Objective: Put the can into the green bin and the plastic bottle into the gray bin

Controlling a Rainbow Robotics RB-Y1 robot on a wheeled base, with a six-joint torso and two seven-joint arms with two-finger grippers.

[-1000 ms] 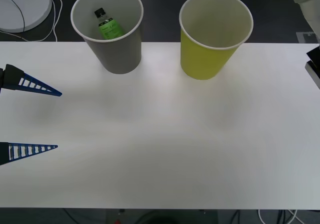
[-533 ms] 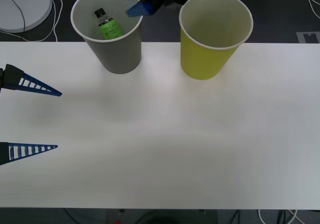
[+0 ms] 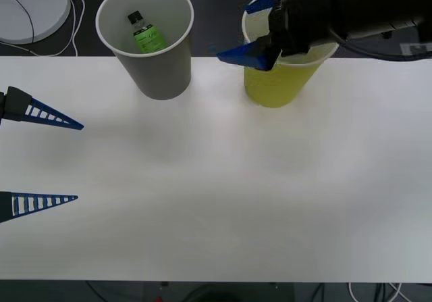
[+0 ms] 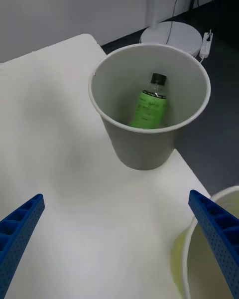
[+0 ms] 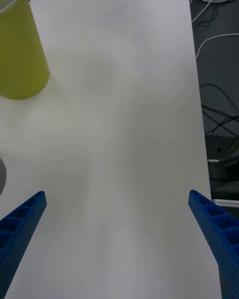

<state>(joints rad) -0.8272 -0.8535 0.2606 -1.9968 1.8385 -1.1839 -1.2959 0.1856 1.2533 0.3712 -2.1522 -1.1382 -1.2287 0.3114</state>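
Observation:
The gray bin stands at the table's back left with the plastic bottle leaning inside it, black cap up; the right wrist view looks down on the gray bin and the plastic bottle. The green bin stands to its right, its rim partly covered by my right arm. My right gripper hangs open over the green bin's left rim, nothing between its fingers. My left gripper rests open at the table's left edge. The left wrist view shows the green bin. The can is out of view.
A white round disc with a cable lies on the floor behind the table's left corner. Cables run along the floor beyond the table's edge. The white table stretches bare in front of the bins.
My right arm has swung from behind the gray bin rightward and forward to above the green bin. The left arm, both bins and the bottle have stayed put.

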